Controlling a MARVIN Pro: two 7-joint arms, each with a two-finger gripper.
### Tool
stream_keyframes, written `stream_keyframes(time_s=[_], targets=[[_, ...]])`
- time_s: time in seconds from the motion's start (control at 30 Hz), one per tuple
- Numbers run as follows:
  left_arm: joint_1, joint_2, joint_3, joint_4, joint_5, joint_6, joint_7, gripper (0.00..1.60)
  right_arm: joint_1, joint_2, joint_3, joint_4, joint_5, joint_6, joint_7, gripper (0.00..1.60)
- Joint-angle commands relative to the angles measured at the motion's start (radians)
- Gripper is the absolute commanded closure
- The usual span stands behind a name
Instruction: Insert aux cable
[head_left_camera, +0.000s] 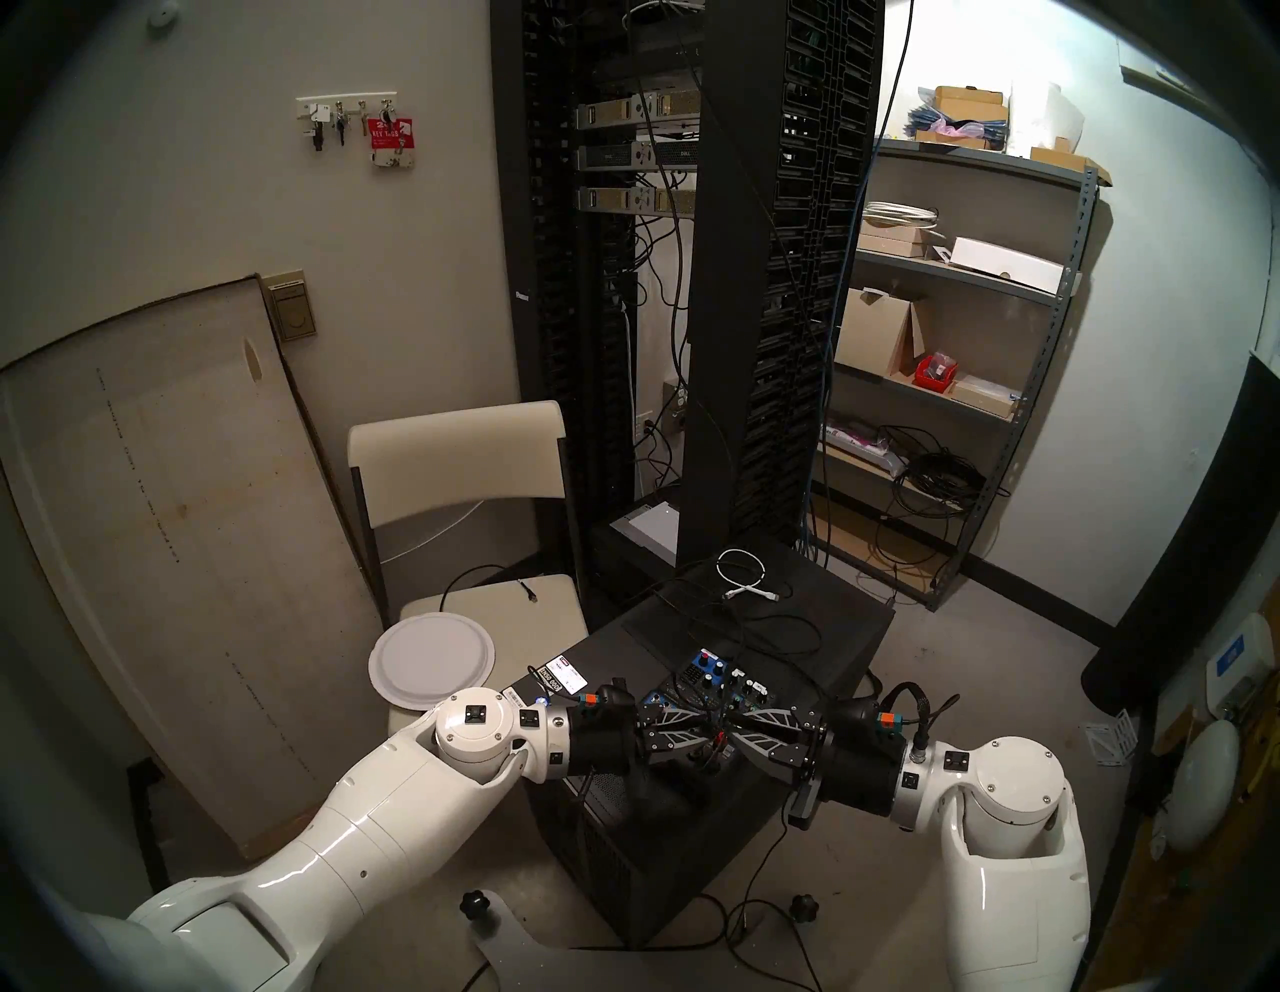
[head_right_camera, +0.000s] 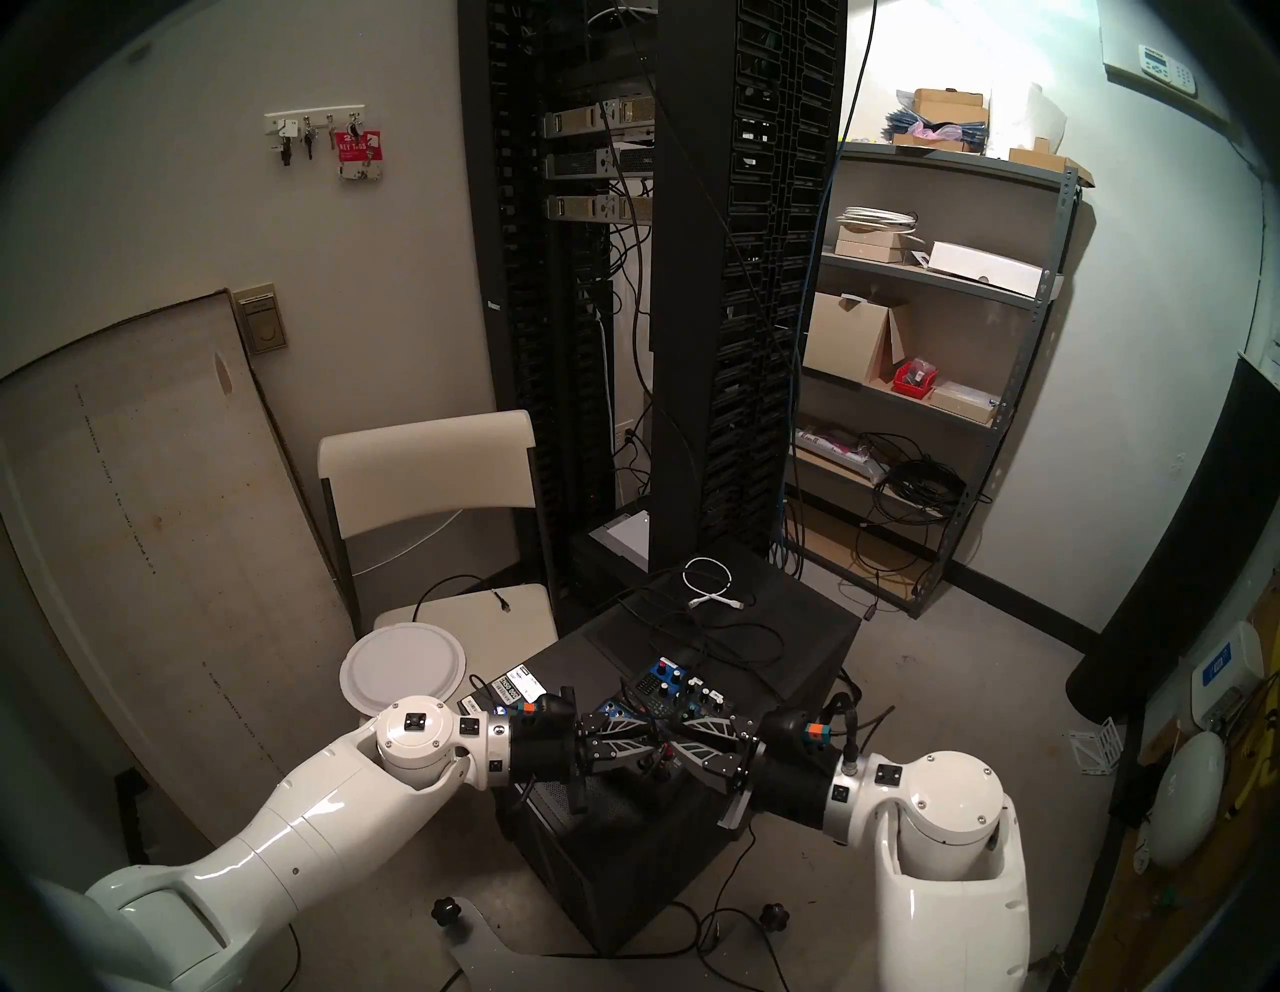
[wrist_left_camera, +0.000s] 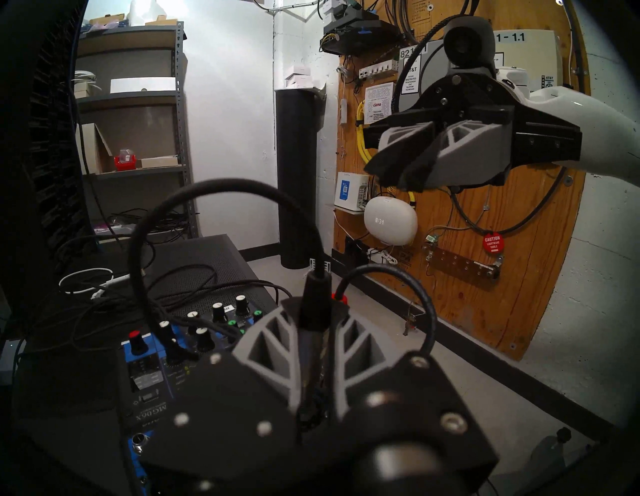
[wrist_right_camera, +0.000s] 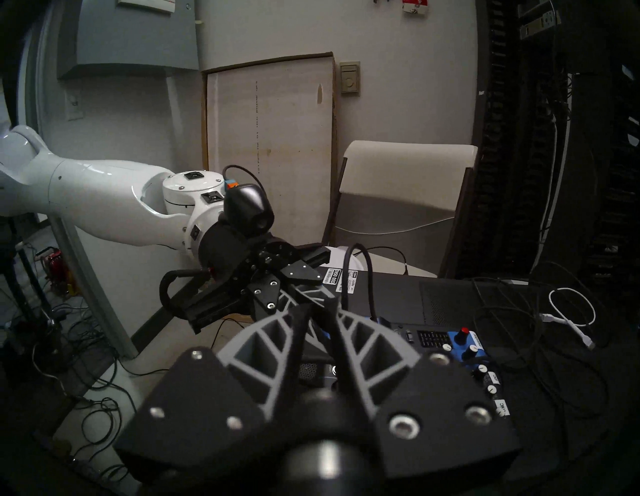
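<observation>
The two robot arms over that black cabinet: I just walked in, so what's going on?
The left claw is shut on the dark cylindrical plug of a thin black aux cable, held above the small blue audio mixer on the black cabinet. The right claw faces it, a little apart, holding nothing. The plug isn't inserted yet.

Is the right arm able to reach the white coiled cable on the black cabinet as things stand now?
Probably yes. The right gripper holds nothing, and the white coiled cable lies in the open on the black cabinet, beyond the mixer. Only loose black cables lie between; whether the arm stretches that far is uncertain.
</observation>
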Motion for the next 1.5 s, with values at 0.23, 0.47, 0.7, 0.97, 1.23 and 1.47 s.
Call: stream_keyframes(time_s=[0.23,0.47,0.7,0.97,1.23,1.47], targets=[[0.016,0.01,-0.001,-0.005,0.0,0.004,0.007,1.6,0.055,-0.018,-0.038,0.06,-0.025,-0.031,-0.041,0.82],[0.018,0.012,0.001,-0.009,-0.001,0.003,0.009,1.6,0.066,-0.025,-0.032,0.066,-0.025,-0.041,-0.061,0.8],[0.02,0.012,0.002,-0.01,-0.003,0.003,0.01,1.6,0.077,-0.023,-0.028,0.066,-0.02,-0.041,-0.065,0.76],[0.019,0.014,0.005,-0.01,-0.003,-0.001,0.011,1.6,0.092,-0.022,-0.04,0.094,-0.027,-0.043,-0.07,0.51],[0.019,0.016,0.007,-0.014,-0.001,-0.001,0.012,1.6,0.096,-0.02,-0.052,0.103,-0.032,-0.042,-0.071,0.8],[0.019,0.018,0.008,-0.018,-0.001,0.001,0.013,1.6,0.097,-0.022,-0.063,0.114,-0.042,-0.04,-0.074,1.59]])
